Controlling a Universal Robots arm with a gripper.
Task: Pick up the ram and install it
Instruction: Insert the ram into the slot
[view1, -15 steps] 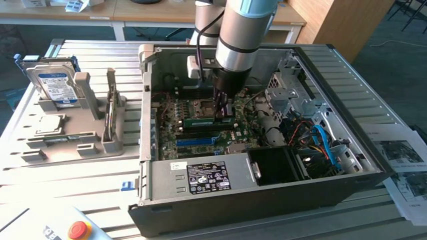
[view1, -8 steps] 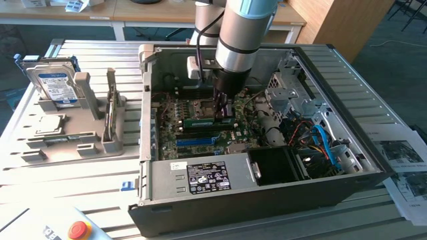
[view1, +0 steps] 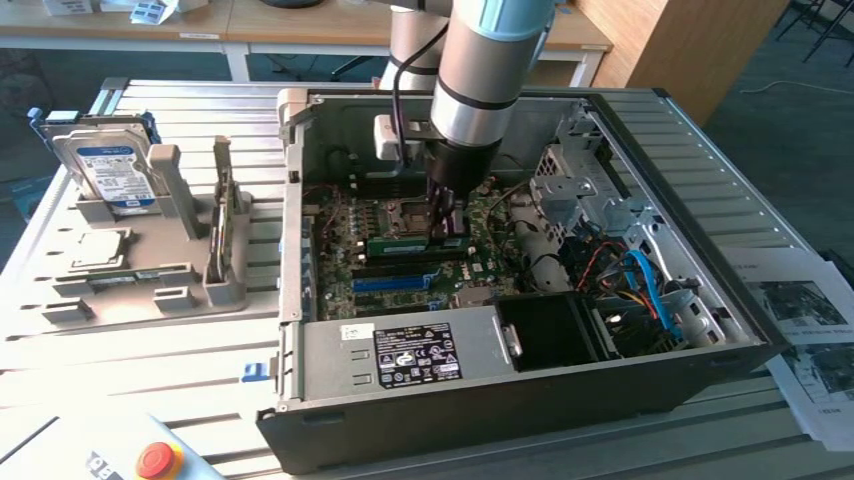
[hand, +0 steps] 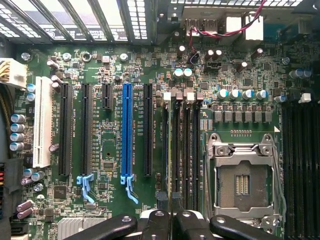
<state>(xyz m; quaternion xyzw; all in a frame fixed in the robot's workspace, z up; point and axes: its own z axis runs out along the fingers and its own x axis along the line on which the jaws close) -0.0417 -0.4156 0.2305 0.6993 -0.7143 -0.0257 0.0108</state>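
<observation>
My gripper (view1: 446, 232) reaches down into the open computer case (view1: 534, 400), just above the motherboard (view1: 360, 270). It is shut on the ram (view1: 408, 243), a narrow green stick held lengthwise at the fingertips beside the processor socket (view1: 407, 212). In the wrist view the black fingers (hand: 155, 221) close on the ram (hand: 171, 197), which shows edge-on as a thin dark line. It hangs over the row of black memory slots (hand: 186, 150) between the blue slot strip (hand: 127, 132) and the silver socket (hand: 242, 182). Whether the ram touches a slot I cannot tell.
The case walls, a drive cage (view1: 587, 190) and cables (view1: 641, 280) crowd the exterior view's right; the power supply (view1: 400, 355) sits in front. At the exterior view's left a grey fixture (view1: 147, 270) carries a hard drive (view1: 114, 175). A red stop button (view1: 158, 460) sits near the front.
</observation>
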